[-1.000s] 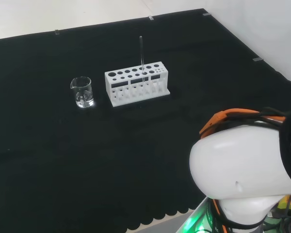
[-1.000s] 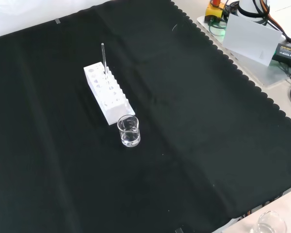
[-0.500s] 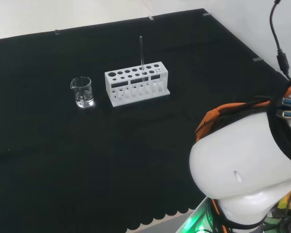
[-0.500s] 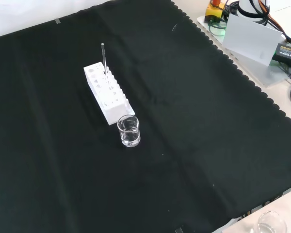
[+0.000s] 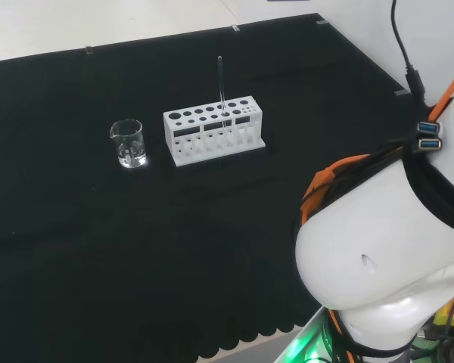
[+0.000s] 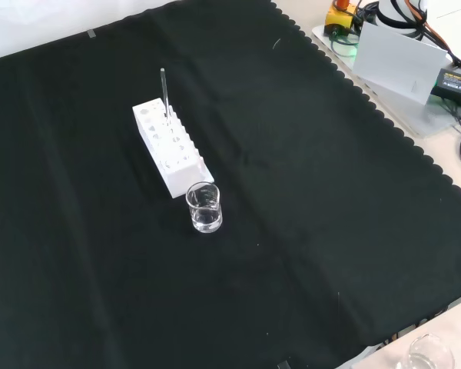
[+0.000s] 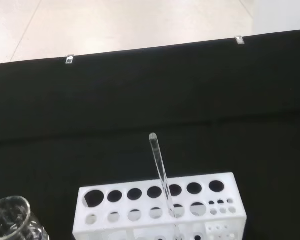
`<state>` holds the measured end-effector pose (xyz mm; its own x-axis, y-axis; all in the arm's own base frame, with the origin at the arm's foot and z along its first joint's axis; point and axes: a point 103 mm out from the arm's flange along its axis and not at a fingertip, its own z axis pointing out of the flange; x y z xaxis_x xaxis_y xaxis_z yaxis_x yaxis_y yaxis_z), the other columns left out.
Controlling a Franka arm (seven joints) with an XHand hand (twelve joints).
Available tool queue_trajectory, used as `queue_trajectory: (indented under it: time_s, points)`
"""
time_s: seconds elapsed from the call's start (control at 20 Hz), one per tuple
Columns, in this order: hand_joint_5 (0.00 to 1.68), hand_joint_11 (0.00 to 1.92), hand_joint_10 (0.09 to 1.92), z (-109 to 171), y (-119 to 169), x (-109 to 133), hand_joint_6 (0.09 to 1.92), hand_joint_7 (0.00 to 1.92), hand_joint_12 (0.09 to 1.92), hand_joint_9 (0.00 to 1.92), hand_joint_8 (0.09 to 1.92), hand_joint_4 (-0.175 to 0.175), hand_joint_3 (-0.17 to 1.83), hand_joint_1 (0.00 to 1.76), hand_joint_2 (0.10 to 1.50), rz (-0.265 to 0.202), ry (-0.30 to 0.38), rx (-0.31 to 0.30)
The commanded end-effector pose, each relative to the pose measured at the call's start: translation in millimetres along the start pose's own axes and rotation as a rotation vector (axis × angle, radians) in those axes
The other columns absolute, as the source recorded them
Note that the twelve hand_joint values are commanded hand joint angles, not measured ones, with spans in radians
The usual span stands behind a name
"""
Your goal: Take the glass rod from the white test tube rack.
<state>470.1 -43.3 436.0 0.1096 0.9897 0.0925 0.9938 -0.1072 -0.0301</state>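
A white test tube rack stands on the black cloth in the middle of the head view, and a thin clear glass rod rises upright from a hole toward its right end. In the front view the rack runs diagonally, with the rod standing at its far end. The wrist view looks at the rack and the rod from a distance, with nothing touching either.
A small clear beaker stands left of the rack in the head view; in the front view this beaker is just in front of the rack's near end. The arm's white link fills the lower right of the head view.
In the head view the arm's white link and its orange cabling have shifted and turned a little. The rod, rack and beaker stand as before.
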Motion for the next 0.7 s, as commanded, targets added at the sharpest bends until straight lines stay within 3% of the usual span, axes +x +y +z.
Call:
queue_trajectory:
  time_s: [0.05, 0.35, 0.7]
  points:
    - [0.33, 0.08, 0.81, 20, 24, -4, 0.09, 0.23, 1.44, 0.31, 0.82, -0.112, -0.17, 0.68, 1.16, -0.007, 0.030, 0.002]
    - [0.34, 0.09, 0.80, 33, 29, -6, 0.09, 0.25, 1.44, 0.32, 0.82, -0.111, -0.17, 0.68, 1.16, -0.020, 0.022, 0.004]
    - [0.38, 0.14, 0.78, 70, 38, -10, 0.09, 0.31, 1.42, 0.37, 0.81, -0.109, -0.17, 0.69, 1.16, -0.053, 0.001, -0.006]
